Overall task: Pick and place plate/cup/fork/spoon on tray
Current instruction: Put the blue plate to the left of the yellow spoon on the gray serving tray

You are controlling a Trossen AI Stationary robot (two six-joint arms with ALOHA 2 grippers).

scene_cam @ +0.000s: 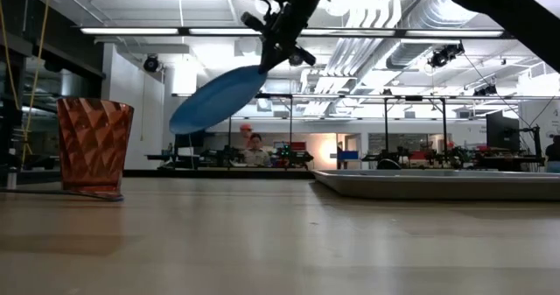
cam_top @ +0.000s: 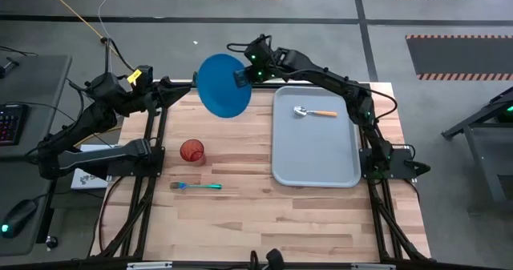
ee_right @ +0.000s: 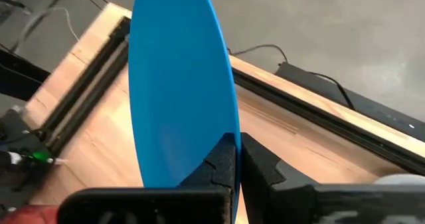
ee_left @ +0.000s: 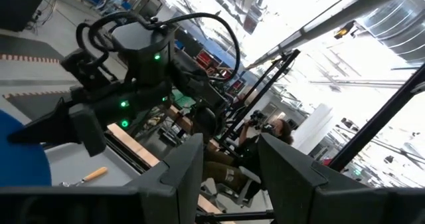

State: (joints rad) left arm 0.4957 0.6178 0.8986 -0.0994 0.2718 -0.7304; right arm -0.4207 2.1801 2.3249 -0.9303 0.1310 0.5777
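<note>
The blue plate (cam_top: 222, 86) hangs tilted in the air over the table's far edge, left of the grey tray (cam_top: 315, 154). My right gripper (cam_top: 243, 76) is shut on it. In the low view the plate (scene_cam: 219, 98) slopes down to the left, well above the table. The spoon (cam_top: 314, 112) lies in the tray's far part. The red-orange cup (cam_top: 192, 151) stands upright on the wood, and the fork (cam_top: 196, 187) lies flat nearer the front. My left gripper (cam_top: 172, 87) is open and empty at the far left. My right gripper pinches the plate's rim (ee_right: 222, 144) between its two fingers, on the side facing the tray. One finger (ee_right: 219, 167) lies on the plate's upper face and the other on its underside. The plate is lifted clear and tilted, its free side lower.
Bare wood lies between the cup and the tray and along the front of the table. Dark frame rails run along the table's left and right sides (cam_top: 152, 158). A person sits in the room far behind the table (scene_cam: 255, 148).
</note>
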